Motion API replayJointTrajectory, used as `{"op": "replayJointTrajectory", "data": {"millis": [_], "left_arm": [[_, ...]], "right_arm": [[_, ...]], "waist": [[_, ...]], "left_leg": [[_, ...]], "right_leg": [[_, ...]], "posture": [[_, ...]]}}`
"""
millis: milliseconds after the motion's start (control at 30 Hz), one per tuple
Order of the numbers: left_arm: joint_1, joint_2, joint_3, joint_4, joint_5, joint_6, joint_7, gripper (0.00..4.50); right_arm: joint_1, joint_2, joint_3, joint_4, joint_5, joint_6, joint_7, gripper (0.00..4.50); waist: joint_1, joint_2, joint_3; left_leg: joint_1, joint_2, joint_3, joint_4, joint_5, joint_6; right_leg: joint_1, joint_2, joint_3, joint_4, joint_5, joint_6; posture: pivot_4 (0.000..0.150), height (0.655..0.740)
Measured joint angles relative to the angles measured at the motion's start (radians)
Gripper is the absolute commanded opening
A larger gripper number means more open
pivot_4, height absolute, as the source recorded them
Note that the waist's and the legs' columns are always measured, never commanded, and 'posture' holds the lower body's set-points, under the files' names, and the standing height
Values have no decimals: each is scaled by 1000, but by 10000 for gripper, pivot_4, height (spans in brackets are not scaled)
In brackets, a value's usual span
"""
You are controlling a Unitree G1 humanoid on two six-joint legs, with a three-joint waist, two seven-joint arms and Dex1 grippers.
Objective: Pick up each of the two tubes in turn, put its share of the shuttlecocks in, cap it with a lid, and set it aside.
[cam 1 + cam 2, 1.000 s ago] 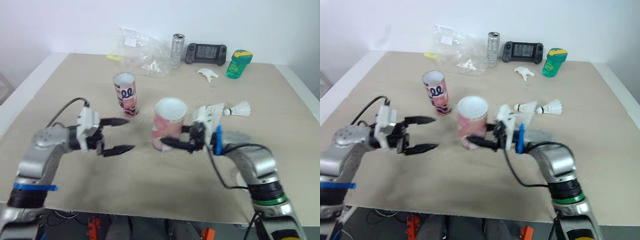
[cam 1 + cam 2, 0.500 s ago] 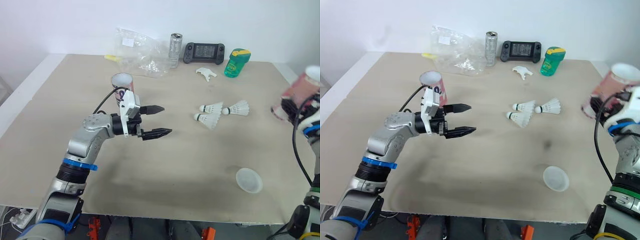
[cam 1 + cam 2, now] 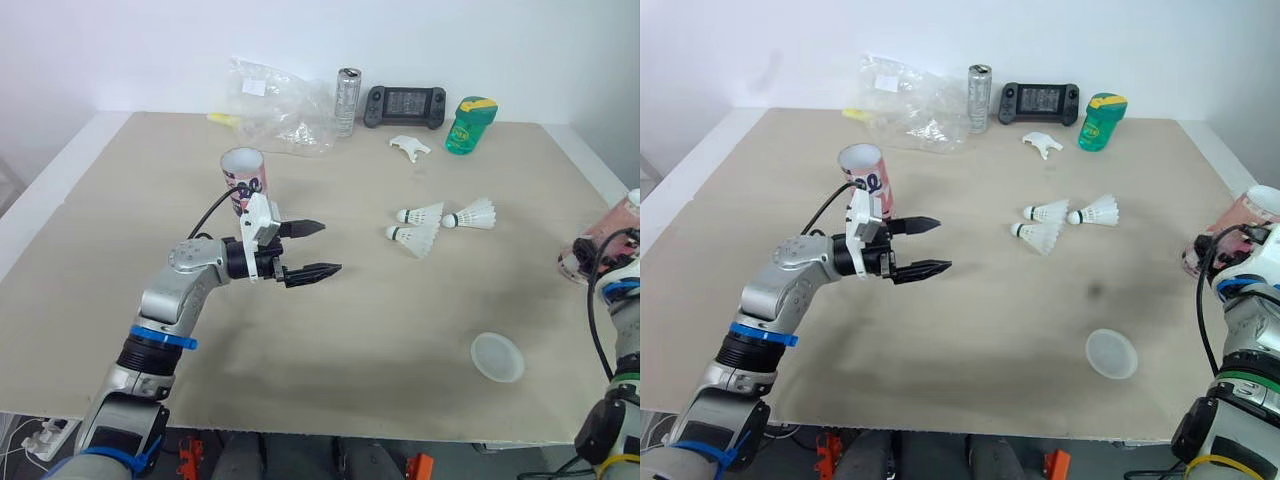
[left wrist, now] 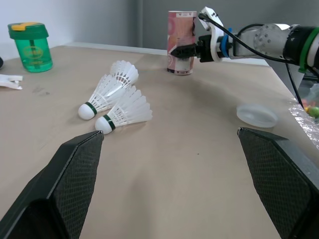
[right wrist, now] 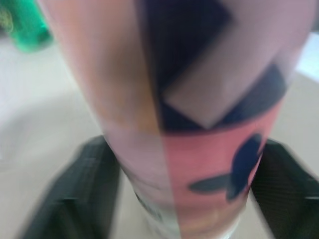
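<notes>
Left wrist view: right hand (image 4: 182, 51) holds tube (image 4: 180, 26) upright, mouth up.

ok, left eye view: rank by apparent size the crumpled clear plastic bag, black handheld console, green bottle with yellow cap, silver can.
1. crumpled clear plastic bag
2. black handheld console
3. green bottle with yellow cap and silver can: about equal; can taller, bottle wider.
All sit far back.

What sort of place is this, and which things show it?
Probably a robot test bench in a lab: a beige table against a plain white wall, a handheld controller at the back, and shuttlecocks laid out.
</notes>
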Motion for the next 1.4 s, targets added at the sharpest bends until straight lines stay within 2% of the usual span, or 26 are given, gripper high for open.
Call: {"op": "replayJointTrajectory", "data": {"millis": [200,367,500,567,600,733,767,900,1067,1167,1233,1400], "left_arm": [[15,0,6,-11,-1,1,19,45000],[60,7,48,-55,-15,35,84,45000],[121,46,112,-93,-38,126,171,45000],[184,78,145,-133,-40,156,210,45000],[245,97,183,-154,-41,176,247,45000],[310,97,259,-157,-56,214,320,45000],[315,83,296,-164,-83,226,357,45000],[319,84,304,-152,-68,206,380,45000],[302,89,242,-5,27,92,355,45000],[256,87,217,108,74,15,336,45000],[205,82,209,183,95,-34,333,45000],[94,48,200,356,123,-129,312,45000]], "right_arm": [[11,-1,12,41,-3,9,3,44904],[117,-19,20,-91,17,80,71,44904],[253,-23,7,-289,88,188,162,44904],[368,-24,5,-459,143,256,242,44904],[480,-29,6,-614,196,310,323,44904],[600,-23,27,-860,280,369,431,44904],[617,-22,75,-1020,307,373,463,44904],[544,-16,185,-1121,315,374,476,44904],[409,54,365,-1187,298,389,441,44904],[376,78,408,-1188,276,385,424,44904],[370,93,439,-1190,258,376,417,44904],[371,115,478,-1193,233,367,413,44904]], "waist": [[0,0,0],[2,1,0],[4,1,0],[3,2,-1],[4,2,-1],[4,1,0],[3,0,1],[2,-4,3],[7,-6,3],[15,-6,3],[16,-7,3],[15,-7,3]], "left_leg": [[0,-2,0,0,0,0],[0,-2,-1,-1,0,0],[0,-2,-1,-1,0,0],[1,-1,-1,-1,0,0],[1,-1,-2,-2,0,0],[3,0,-2,0,0,0],[5,0,-2,0,2,0],[8,-1,-2,1,5,0],[6,-2,-3,1,8,1],[1,-3,-3,0,8,1],[-4,-3,-4,0,8,1],[-5,-4,-4,-3,8,0]], "right_leg": [[1,0,2,0,0,2],[1,0,2,0,-1,2],[1,0,2,0,-1,2],[2,0,2,0,-3,4],[1,0,2,0,-4,6],[4,1,0,0,-4,7],[6,1,1,0,-2,8],[9,0,2,-1,-1,4],[6,0,3,0,1,4],[3,0,3,-1,2,9],[-1,0,2,-1,2,9],[-3,0,3,-1,2,6]], "posture": [[1500,7394],[1500,7394],[1500,7394],[1500,7394],[1500,7394],[1500,7394],[1500,7394],[1500,7394],[1500,7394],[1500,7394],[1500,7394],[1500,7394]]}}
